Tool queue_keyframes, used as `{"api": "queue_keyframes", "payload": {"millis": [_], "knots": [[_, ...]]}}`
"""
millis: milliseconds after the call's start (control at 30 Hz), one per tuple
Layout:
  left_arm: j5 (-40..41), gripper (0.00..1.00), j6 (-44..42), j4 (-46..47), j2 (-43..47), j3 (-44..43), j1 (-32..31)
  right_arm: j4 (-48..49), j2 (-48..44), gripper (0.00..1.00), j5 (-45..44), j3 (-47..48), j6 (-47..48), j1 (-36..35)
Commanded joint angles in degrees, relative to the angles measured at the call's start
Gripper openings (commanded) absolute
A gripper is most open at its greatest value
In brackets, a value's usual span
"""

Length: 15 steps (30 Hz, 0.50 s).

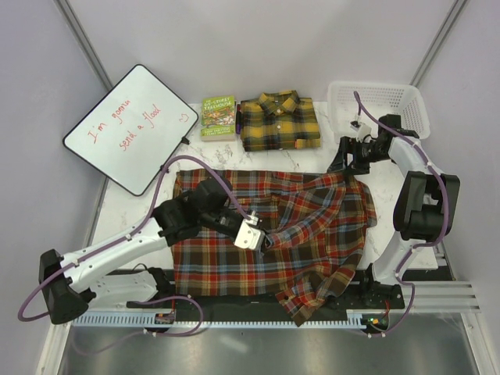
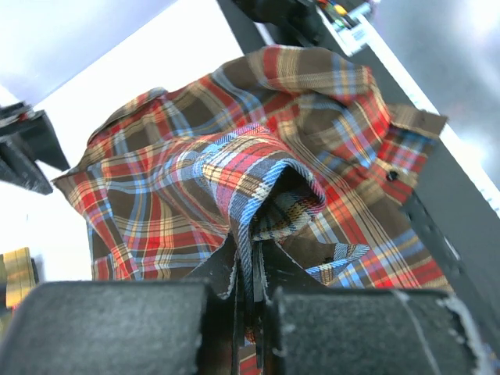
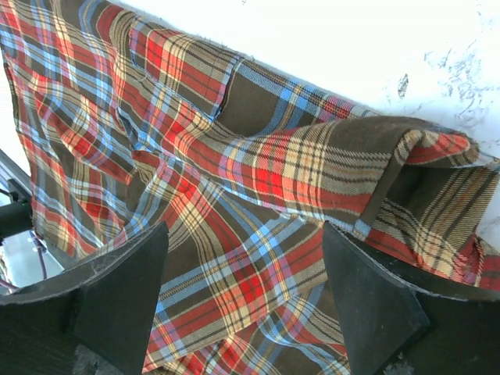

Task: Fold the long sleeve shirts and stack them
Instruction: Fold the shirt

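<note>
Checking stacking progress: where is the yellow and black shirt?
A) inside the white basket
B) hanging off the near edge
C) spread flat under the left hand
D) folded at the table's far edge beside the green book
D: the yellow shirt lies folded right beside the book.

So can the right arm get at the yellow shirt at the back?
Probably yes. The right gripper is open and empty over the far corner of the red shirt, and the yellow shirt lies just beyond, to its left, with nothing standing between them.
</note>
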<state>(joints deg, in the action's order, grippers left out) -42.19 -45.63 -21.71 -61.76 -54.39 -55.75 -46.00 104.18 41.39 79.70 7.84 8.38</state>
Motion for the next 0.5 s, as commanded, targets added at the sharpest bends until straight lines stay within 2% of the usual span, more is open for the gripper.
{"api": "queue_keyframes", "payload": {"millis": [0, 100, 300, 467], "knots": [[-4.8, 0.02, -10.3, -7.0, 2.1, -2.7, -0.4, 1.6, -0.2, 0.86, 1.2, 0.9, -2.1, 1.0], [-5.8, 0.02, -11.9, -8.9, 3.9, -3.0, -0.4, 1.8, -0.6, 0.86, 1.0, 0.8, -1.2, 2.4], [-8.0, 0.02, -8.7, -8.9, 6.9, -3.0, -0.3, 1.3, -2.4, 0.82, 0.3, 3.2, 1.5, 2.8], [-7.6, 0.02, -9.7, -9.0, 6.7, -0.9, -0.3, 1.9, -2.1, 0.74, -1.4, 0.6, 3.9, 1.4]]}}
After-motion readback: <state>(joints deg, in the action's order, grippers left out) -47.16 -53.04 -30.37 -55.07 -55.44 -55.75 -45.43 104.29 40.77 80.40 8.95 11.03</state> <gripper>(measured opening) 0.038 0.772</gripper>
